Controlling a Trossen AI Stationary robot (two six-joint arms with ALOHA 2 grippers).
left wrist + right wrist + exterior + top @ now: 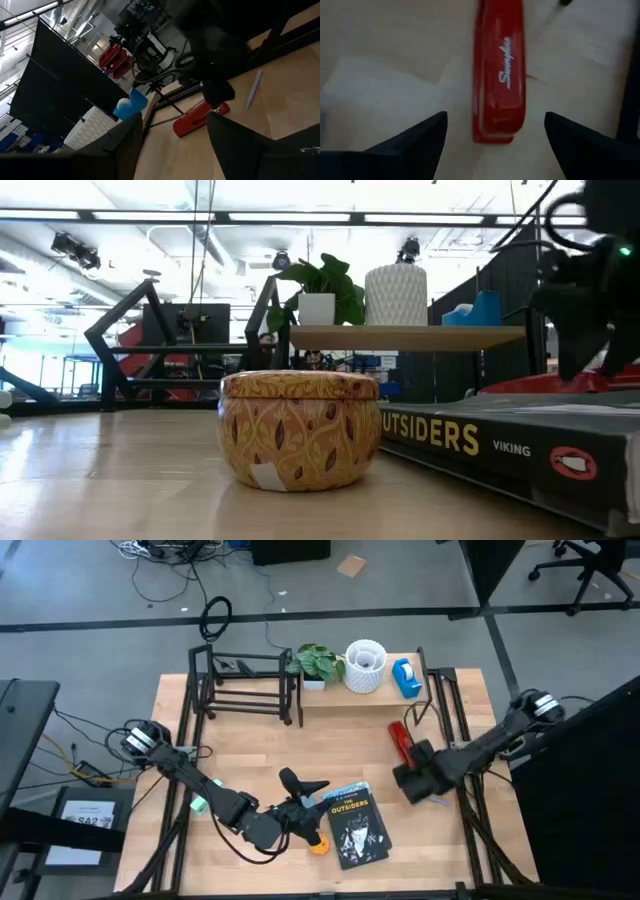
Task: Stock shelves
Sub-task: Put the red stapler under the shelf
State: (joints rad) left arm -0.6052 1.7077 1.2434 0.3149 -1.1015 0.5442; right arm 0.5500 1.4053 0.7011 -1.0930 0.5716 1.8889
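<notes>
Now your right gripper (492,132) hangs wide-spread just over the red stapler (499,75) — your left gripper (300,790), likewise spread, holds nothing near the book (355,825).

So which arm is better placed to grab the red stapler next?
The right. Its gripper is open with the red stapler lying just ahead between the fingers, while the left gripper sits over by the book.

L gripper (310,802) & R gripper (412,753) both spread wide.

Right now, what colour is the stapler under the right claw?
Red, with white lettering; the stapler shows best in the right wrist view.
</notes>
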